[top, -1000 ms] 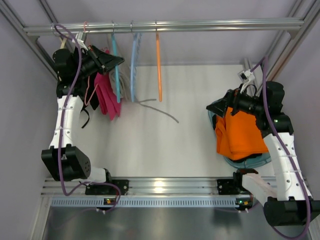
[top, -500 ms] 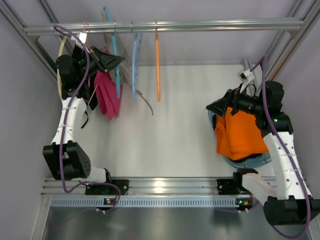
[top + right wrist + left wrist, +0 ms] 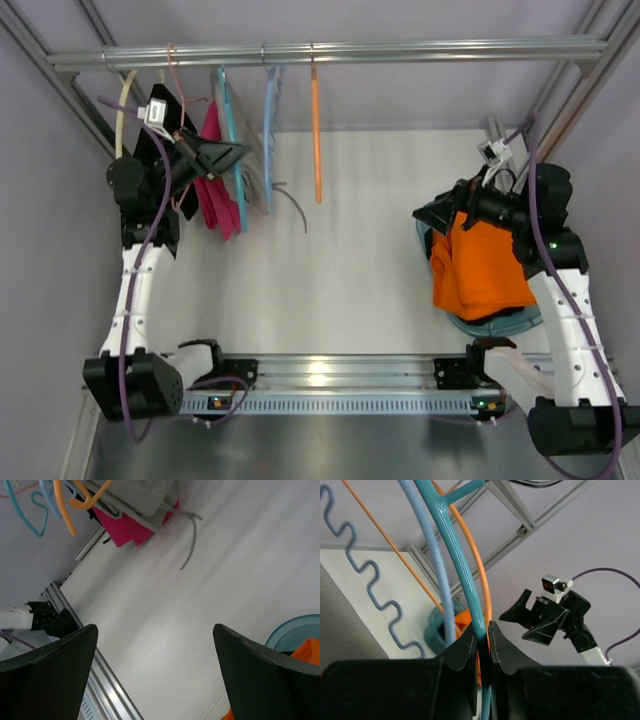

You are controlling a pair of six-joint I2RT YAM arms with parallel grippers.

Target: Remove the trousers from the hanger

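The left hand [image 3: 481, 630] is clamped on the teal hanger [image 3: 452, 540] and has moved it since a second ago. The grey trousers [image 3: 142, 497] still hang there, and their cord [image 3: 194, 535] has been dragged back across the counter [image 3: 380, 300]. They are not pulled off yet. The right hand [image 3: 432, 215] waits, fingers apart.

Trousers [image 3: 144, 495] cut off by right wrist view's top edge, hanger [image 3: 461, 565] hook outside left wrist view
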